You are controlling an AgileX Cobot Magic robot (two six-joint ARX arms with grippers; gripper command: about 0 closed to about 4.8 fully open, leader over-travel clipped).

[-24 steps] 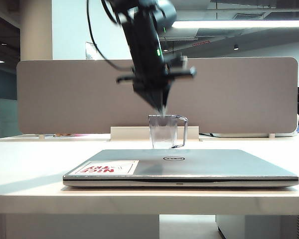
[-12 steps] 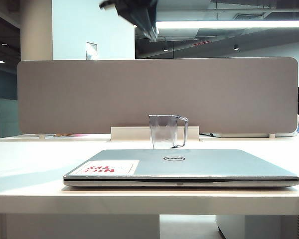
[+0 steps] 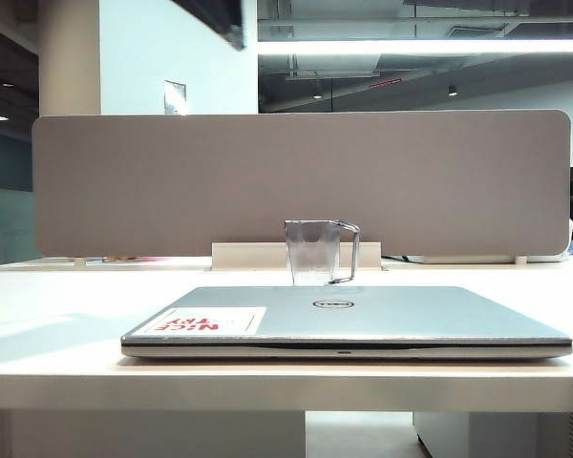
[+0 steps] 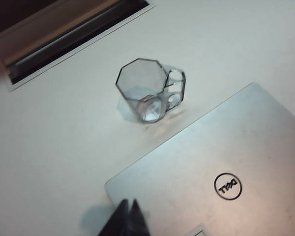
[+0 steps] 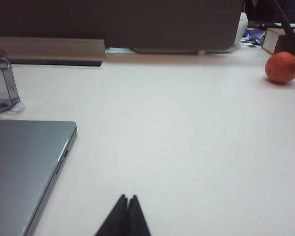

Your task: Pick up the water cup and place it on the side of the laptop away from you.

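The water cup [image 3: 312,252], clear and faceted with a thin loop handle, stands upright on the white table just behind the closed silver laptop [image 3: 363,320]. From above, the cup [image 4: 142,93] sits apart from the laptop's far edge [image 4: 226,162]. My left gripper [image 4: 128,202] hangs high over the laptop's corner, shut and empty, well clear of the cup. Only a dark piece of that arm [image 3: 220,14] shows at the exterior view's upper edge. My right gripper [image 5: 127,198] is shut and empty, low over bare table beside the laptop [image 5: 24,162]; the cup [image 5: 1,81] is far off.
A grey partition [image 3: 301,181] runs along the back of the table with a low white rail [image 3: 258,254] and a cable slot [image 4: 64,42] before it. An orange fruit [image 5: 282,67] lies at the far right of the table near dark clutter.
The left arm has risen from just above the cup's rim and left the exterior view almost wholly. The cup stands alone where it was.
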